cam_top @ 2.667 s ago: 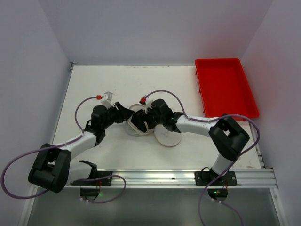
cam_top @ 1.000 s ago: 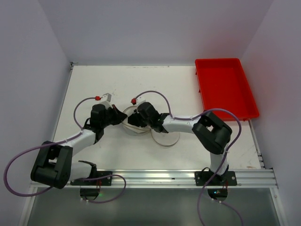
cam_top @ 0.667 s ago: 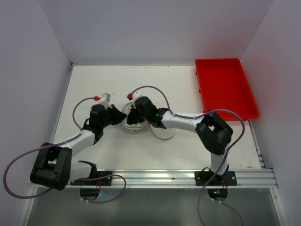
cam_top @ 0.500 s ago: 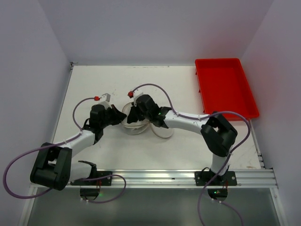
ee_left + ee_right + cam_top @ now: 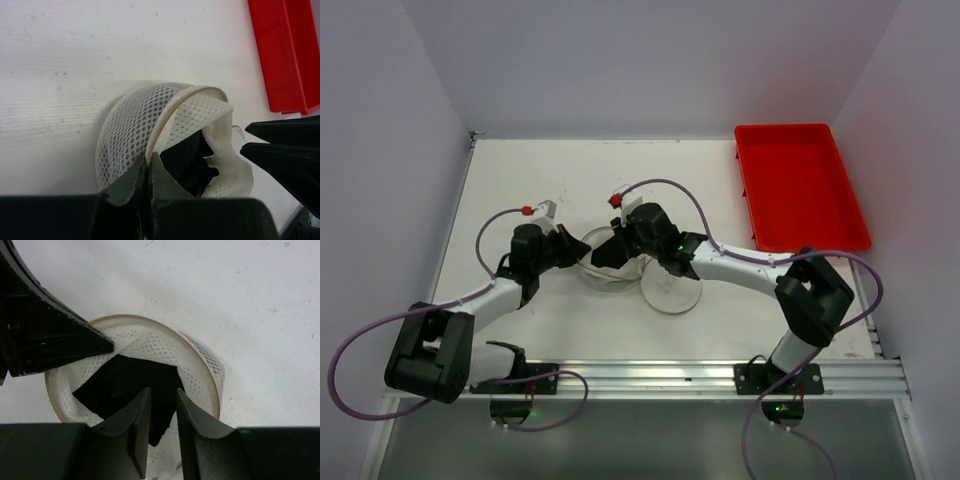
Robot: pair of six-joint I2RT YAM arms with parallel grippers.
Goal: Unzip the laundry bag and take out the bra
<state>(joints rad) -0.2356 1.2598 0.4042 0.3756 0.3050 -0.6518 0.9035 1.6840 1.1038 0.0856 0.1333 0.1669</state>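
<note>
My right gripper [image 5: 603,256] is covering much of the laundry bag [image 5: 592,279] overhead; mesh is hiding most of the bra [image 5: 125,384].

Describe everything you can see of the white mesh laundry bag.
The laundry bag is a small cream-white mesh pod with a tan wire rim, lying on its side on the white table. It is unzipped: the mouth gapes toward the right pincer, whose jaws stand slightly apart just in front. Black bra fabric shows inside. The left pincer is clamped on the rim. In the top view a round lid lies flat beside it.
</note>
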